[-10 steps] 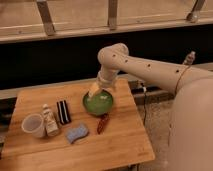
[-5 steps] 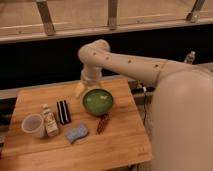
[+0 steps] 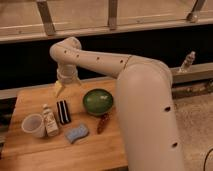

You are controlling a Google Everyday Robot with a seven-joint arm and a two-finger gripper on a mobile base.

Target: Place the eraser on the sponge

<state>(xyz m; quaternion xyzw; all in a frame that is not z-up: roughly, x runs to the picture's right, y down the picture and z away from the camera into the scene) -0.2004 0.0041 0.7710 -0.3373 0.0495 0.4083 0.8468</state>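
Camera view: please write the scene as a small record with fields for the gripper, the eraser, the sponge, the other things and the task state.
table: wooden
eraser: lies flat on the table, nothing touches it
sponge: on the table, in front of the eraser, nothing on it
gripper: open, empty, above the table's back left part, behind the eraser
other things: white cup, small bottle, green bowl, reddish-brown object
task state: eraser not yet on sponge
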